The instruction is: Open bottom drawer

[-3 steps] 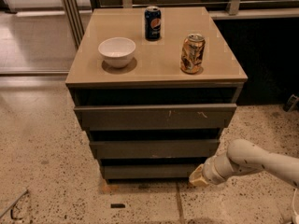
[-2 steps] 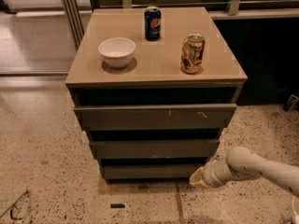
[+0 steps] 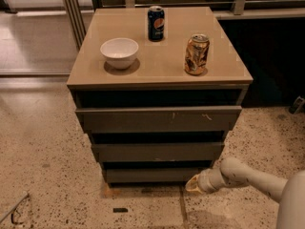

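Observation:
The bottom drawer (image 3: 152,174) is the lowest, narrowest dark grey-brown front of the three in the cabinet. It sits slightly out from the cabinet body, like the two above it. My gripper (image 3: 192,184) is low near the floor, just below and in front of the bottom drawer's right end. My pale arm (image 3: 252,178) reaches in from the lower right.
On the cabinet top (image 3: 224,61) stand a white bowl (image 3: 119,52), a dark blue can (image 3: 156,23) and a dented golden can (image 3: 196,54). The middle drawer (image 3: 157,151) and the scratched top drawer (image 3: 157,119) sit above. Speckled floor surrounds the cabinet; a small dark object (image 3: 120,209) lies in front.
My arm and gripper have moved clearly lower near the bottom drawer's right end. The drawers have not visibly moved.

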You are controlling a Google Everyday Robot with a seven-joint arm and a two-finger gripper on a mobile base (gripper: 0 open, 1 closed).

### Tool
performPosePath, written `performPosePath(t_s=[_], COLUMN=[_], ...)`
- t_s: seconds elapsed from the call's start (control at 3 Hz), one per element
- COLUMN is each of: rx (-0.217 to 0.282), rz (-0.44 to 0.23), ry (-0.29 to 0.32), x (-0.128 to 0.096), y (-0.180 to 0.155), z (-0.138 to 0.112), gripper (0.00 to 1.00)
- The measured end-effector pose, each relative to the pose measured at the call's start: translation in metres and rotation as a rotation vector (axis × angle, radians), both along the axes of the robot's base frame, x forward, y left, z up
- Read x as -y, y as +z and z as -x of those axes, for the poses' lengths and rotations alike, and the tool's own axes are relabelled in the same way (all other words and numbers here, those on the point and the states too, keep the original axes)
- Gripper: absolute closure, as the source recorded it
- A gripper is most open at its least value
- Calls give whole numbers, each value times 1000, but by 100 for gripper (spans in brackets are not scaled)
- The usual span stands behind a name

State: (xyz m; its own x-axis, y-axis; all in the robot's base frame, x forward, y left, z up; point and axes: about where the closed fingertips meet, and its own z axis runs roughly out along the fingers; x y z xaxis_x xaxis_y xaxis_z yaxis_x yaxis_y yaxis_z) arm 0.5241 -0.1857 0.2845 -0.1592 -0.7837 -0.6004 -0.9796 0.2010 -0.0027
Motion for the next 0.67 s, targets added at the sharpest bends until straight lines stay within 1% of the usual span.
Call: performPosePath(t_s=[0.33, 0.67], rx=[14, 25], rz=[-2, 6], ry=[-23, -2], x=[5, 3], y=[-5, -9], z=[-12, -10], gripper=[100, 100])
